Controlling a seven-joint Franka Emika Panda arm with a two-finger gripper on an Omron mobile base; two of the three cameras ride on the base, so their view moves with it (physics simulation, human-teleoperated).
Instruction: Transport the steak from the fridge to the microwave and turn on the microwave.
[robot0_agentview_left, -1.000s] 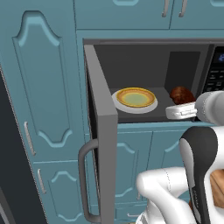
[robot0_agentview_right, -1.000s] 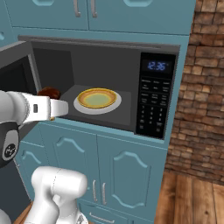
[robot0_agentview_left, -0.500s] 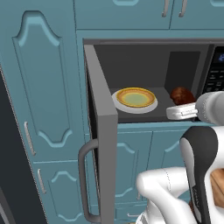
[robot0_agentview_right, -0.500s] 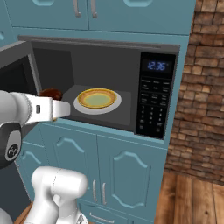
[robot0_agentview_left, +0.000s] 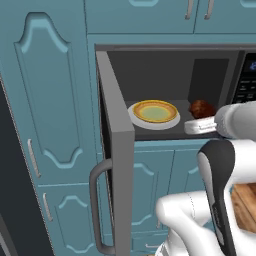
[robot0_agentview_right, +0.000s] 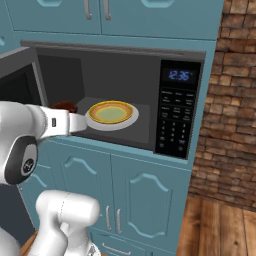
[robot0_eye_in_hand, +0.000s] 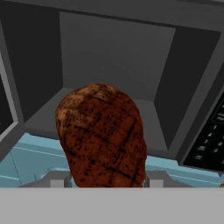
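Observation:
The microwave (robot0_agentview_left: 165, 55) (robot0_agentview_right: 120, 60) stands with its door (robot0_agentview_left: 119, 150) swung wide open to the left. My gripper (robot0_agentview_left: 199, 117) (robot0_eye_in_hand: 105, 180) is shut on the steak (robot0_agentview_left: 202, 108) (robot0_agentview_right: 65, 105) (robot0_eye_in_hand: 103, 135), a dark reddish-brown lump. It holds the steak at the front of the cavity, just above the floor and beside a white plate with a yellow centre (robot0_agentview_left: 154, 113) (robot0_agentview_right: 111, 114). In the hand view the steak hides most of the fingers and the cavity lies straight ahead. The fridge's dark side (robot0_agentview_left: 7, 180) shows at the far left edge.
The black keypad strip with its lit clock (robot0_agentview_right: 176, 115) sits right of the cavity. Teal cabinet doors lie above and below (robot0_agentview_right: 142, 200), and a tall one stands to the left (robot0_agentview_left: 47, 100). A brick wall (robot0_agentview_right: 232, 100) rises at the right over a wooden floor (robot0_agentview_right: 220, 230).
The gripper with the steak has edged slightly further toward the microwave's cavity. The plate and the door have not moved.

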